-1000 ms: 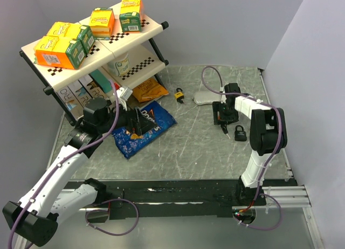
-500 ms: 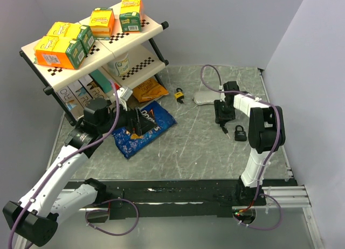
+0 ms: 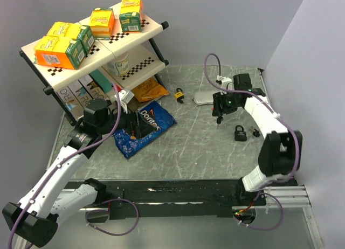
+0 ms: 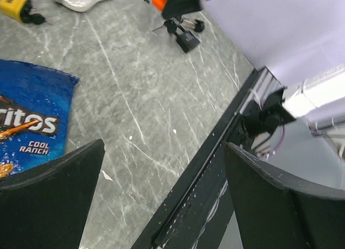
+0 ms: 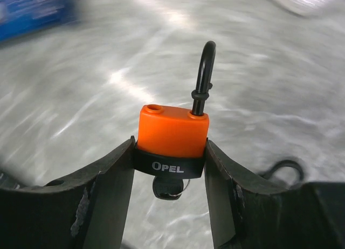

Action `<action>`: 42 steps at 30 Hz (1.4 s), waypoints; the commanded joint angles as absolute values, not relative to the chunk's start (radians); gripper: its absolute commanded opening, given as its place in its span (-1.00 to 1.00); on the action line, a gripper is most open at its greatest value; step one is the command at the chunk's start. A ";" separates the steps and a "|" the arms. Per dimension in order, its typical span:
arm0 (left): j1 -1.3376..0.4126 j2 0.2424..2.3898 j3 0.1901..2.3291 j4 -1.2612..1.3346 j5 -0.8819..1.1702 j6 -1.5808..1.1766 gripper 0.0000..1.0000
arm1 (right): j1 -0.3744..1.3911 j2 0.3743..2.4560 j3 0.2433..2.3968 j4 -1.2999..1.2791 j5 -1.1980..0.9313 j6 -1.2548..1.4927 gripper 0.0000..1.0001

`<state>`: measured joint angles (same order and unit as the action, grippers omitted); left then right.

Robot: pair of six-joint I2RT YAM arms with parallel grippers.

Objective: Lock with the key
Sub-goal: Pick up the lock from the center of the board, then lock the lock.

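My right gripper (image 5: 170, 168) is shut on an orange padlock (image 5: 171, 130) with a black "OPEL" band. Its black shackle (image 5: 205, 71) stands open, one leg out of its hole. A black key head (image 5: 170, 189) sticks out under the lock body. In the top view my right gripper (image 3: 221, 105) holds the lock above the table, with the key (image 3: 218, 119) hanging below. In the left wrist view the key bunch (image 4: 179, 26) dangles under the orange padlock (image 4: 158, 0). My left gripper (image 4: 161, 195) is open and empty, and in the top view it (image 3: 136, 123) is over the chip bag.
A black padlock (image 3: 240, 133) lies right of my right gripper with a small dark piece (image 3: 255, 133) beside it. A yellow padlock (image 3: 179, 95) and a white object (image 3: 204, 98) lie further back. A blue chip bag (image 3: 144, 126) and a shelf rack (image 3: 91, 49) with boxes are at the left.
My right gripper has risen off the table with the orange padlock and moved slightly back; its elbow swung out to the right. The left arm has not moved.
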<state>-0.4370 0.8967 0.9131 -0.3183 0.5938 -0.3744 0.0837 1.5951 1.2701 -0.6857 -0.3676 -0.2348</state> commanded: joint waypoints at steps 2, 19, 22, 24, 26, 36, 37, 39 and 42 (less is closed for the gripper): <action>-0.433 0.882 0.937 -0.310 0.731 -0.267 0.93 | 0.094 1.427 1.336 -0.960 -0.786 -0.518 -1.00; -0.586 0.883 0.856 -0.296 0.922 0.267 0.87 | 0.443 1.252 1.356 -1.233 -1.088 -0.712 -1.00; -0.650 0.920 0.841 -0.243 0.876 0.244 0.80 | 0.518 1.236 1.373 -1.244 -1.036 -0.729 -1.00; -0.681 0.931 0.825 -0.212 0.854 0.229 0.78 | 0.548 1.224 1.379 -1.246 -1.017 -0.741 -1.00; -0.701 0.942 0.810 -0.164 0.835 0.206 0.72 | 0.578 1.220 1.391 -1.247 -1.002 -0.750 -1.00; -0.830 0.951 0.790 -0.106 0.724 0.227 0.54 | 0.676 1.232 1.416 -1.269 -0.927 -0.796 -1.00; -0.834 0.950 0.790 -0.104 0.718 0.230 0.50 | 0.692 1.235 1.414 -1.267 -0.908 -0.801 -1.00; -0.842 0.950 0.795 -0.098 0.710 0.226 0.43 | 0.704 1.241 1.413 -1.266 -0.896 -0.801 -1.00; -0.854 0.956 0.810 -0.106 0.713 0.219 0.27 | 0.719 1.249 1.414 -1.253 -0.876 -0.792 -1.00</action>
<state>-0.8352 0.9474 0.7868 -0.1509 0.7250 0.2085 0.6991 1.2465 1.3689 -1.2697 -0.8856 -0.7681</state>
